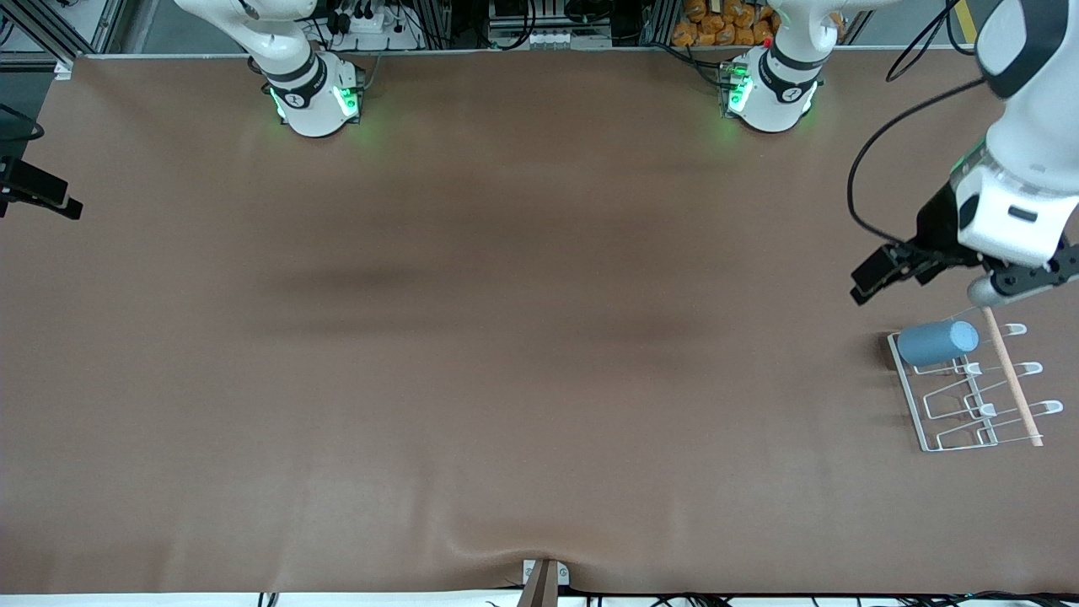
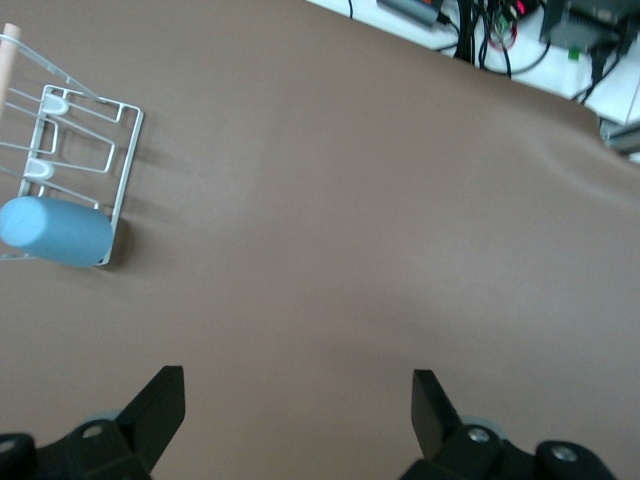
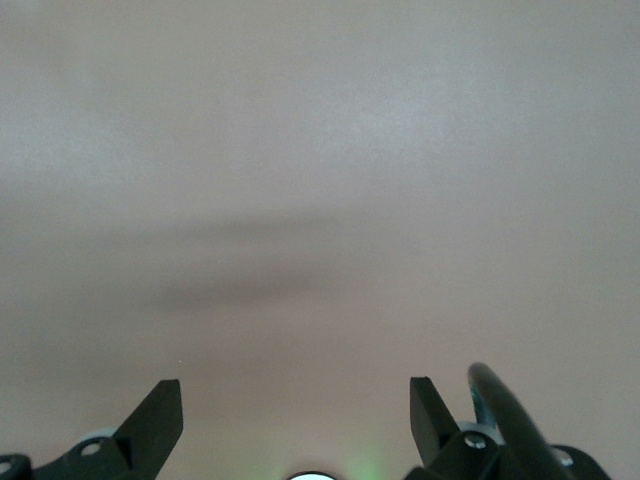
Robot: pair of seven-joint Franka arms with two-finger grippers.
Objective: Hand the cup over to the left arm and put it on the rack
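The slate-blue cup [image 1: 936,341] lies on its side on the white wire rack [image 1: 909,392], at the rack's end farthest from the front camera, near the left arm's end of the table. A pale wooden dowel [image 1: 1012,379] runs along one side of the rack. My left gripper [image 1: 872,278] is open and empty, up over the bare table beside the rack, apart from the cup. The left wrist view shows the cup [image 2: 55,232], the rack [image 2: 57,100] and the open gripper [image 2: 295,385]. My right gripper [image 3: 295,395] is open and empty over bare brown table; the front view shows only part of it.
The brown table mat [image 1: 506,337] spreads wide between the arms. Both bases [image 1: 316,97] [image 1: 771,93] stand by the table edge farthest from the front camera, with cables there. The black right gripper juts in at the right arm's end. A clamp [image 1: 539,582] sits at the nearest edge.
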